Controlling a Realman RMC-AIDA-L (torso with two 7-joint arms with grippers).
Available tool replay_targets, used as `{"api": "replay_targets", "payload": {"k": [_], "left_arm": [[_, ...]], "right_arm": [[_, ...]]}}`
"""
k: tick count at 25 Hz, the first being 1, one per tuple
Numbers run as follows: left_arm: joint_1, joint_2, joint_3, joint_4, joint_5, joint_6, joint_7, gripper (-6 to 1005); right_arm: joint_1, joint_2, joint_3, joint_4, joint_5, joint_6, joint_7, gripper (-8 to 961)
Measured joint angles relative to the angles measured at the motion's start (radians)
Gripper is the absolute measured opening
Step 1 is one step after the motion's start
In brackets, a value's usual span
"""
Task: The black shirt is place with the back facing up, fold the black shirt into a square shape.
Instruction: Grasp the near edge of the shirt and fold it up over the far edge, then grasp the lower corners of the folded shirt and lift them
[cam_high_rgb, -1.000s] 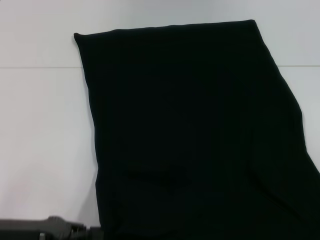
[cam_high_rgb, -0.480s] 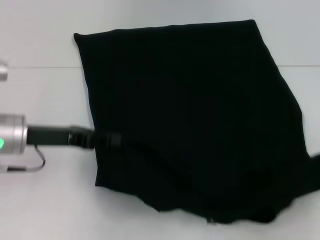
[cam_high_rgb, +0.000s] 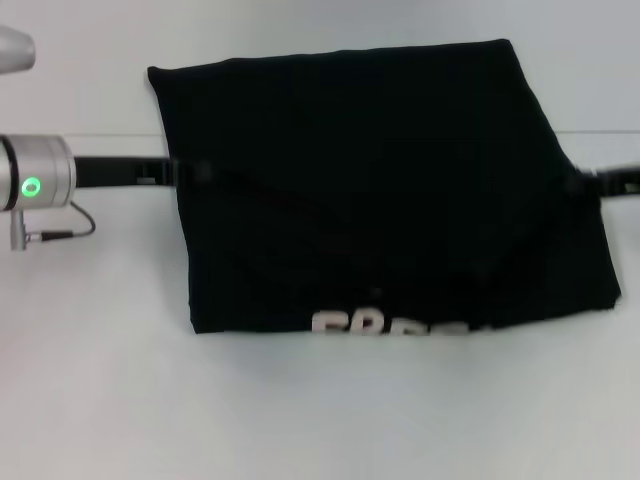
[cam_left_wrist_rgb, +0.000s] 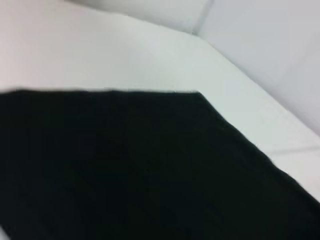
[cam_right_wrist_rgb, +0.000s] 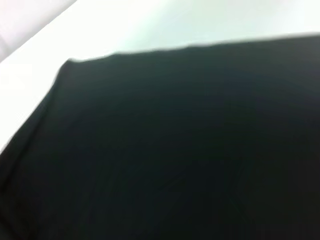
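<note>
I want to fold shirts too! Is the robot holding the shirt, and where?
Looks like it. The left gripper is at the shirt's left edge, the right gripper at its right edge, but the fingers cannot be seen.

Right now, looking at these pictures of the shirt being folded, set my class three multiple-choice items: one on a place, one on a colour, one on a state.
1. Where does the lettering show on the shirt?
A. Along its near edge
B. At its far edge
C. On its left corner

2. What colour is the lettering?
A. Red
B. Cream-white
C. Blue

3. How does the shirt lie on the table?
A. Spread out in one layer
B. Crumpled into a ball
C. Folded, near part turned over

Answers: 1 A, the head view shows the letters at the edge nearest the robot. 2 B, they stand out pale against black cloth. 3 C, the front print peeks out from a turned-over layer.
</note>
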Motion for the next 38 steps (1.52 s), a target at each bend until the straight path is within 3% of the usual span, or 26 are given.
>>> {"api": "replay_targets", "payload": {"k": [8, 12, 19, 26, 31, 34, 38], "left_arm": [[-0.064, 0.005, 0.017, -0.039, 0.005, -0.233, 0.008, 128], [-0.080, 0.007, 0.056, -0.047, 0.000, -0.306, 0.006, 131], [-0.095, -0.010, 0.145, -0.109, 0.000, -0.435, 0.019, 136], [-0.092, -0.049, 0.239, -0.127, 0.006, -0.513, 0.023, 141], [-0.090, -0.054, 0.254, -0.124, 0.007, -0.518, 0.022, 144], [-0.088, -0.054, 0.254, -0.118, 0.007, -0.527, 0.017, 206], [-0.066, -0.056, 0.251, -0.065, 0.006, -0.521, 0.005, 288]], "right_arm": [[0.141, 0.037, -0.010, 0.046, 0.001, 0.320, 0.005, 57], [0.167, 0.035, -0.019, 0.047, 0.019, 0.357, 0.005, 58], [0.160, 0.035, -0.056, 0.104, 0.062, 0.431, -0.007, 59], [0.141, 0.074, -0.073, 0.120, 0.068, 0.495, -0.017, 60], [0.119, 0.083, -0.075, 0.099, 0.069, 0.472, -0.023, 61], [0.105, 0.092, -0.076, 0.060, 0.069, 0.474, -0.023, 62], [0.081, 0.119, -0.075, -0.039, 0.092, 0.459, -0.024, 311]]}}
